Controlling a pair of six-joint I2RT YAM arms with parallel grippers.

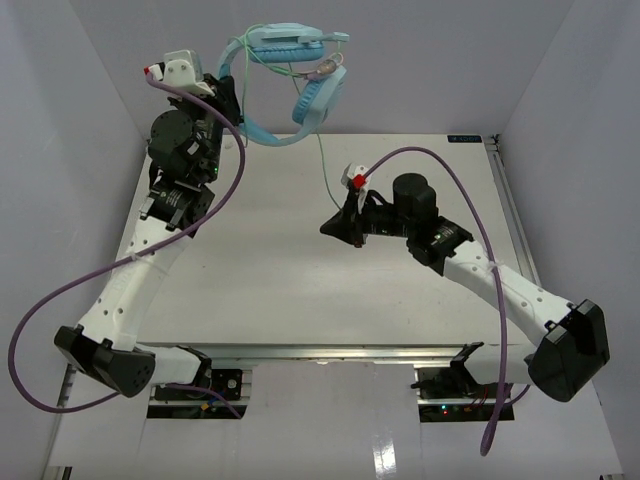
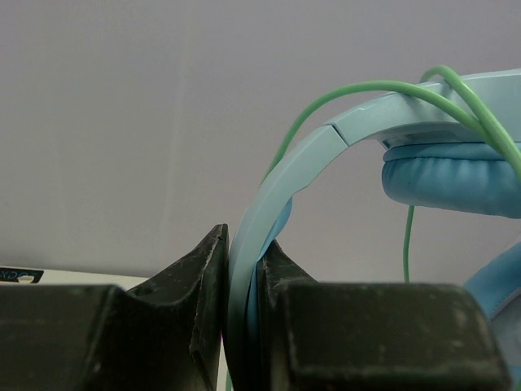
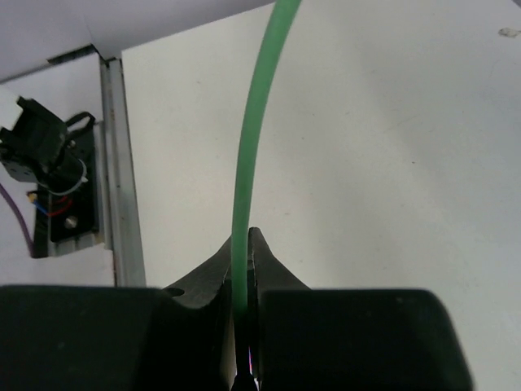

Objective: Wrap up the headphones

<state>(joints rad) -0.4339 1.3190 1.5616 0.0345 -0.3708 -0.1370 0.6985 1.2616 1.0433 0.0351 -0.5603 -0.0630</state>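
Observation:
The light blue headphones (image 1: 300,75) hang in the air above the table's far edge. My left gripper (image 1: 232,102) is shut on their curved headband (image 2: 281,175), which runs up between the black fingers (image 2: 199,277). One padded ear cup (image 2: 452,175) shows at the right, with pale green cable (image 2: 350,91) looped over the band. A straight length of that cable (image 1: 323,165) drops from the headphones to my right gripper (image 1: 332,227), well above the table's middle. That gripper (image 3: 247,244) is shut on the cable (image 3: 256,122).
Thick purple robot cables (image 1: 236,180) trail off both arms. Grey enclosure walls (image 1: 90,90) close in the left, back and right. A metal rail (image 1: 510,215) runs along the table's right edge. A black electronics mount (image 3: 49,175) sits past the rail (image 3: 122,187).

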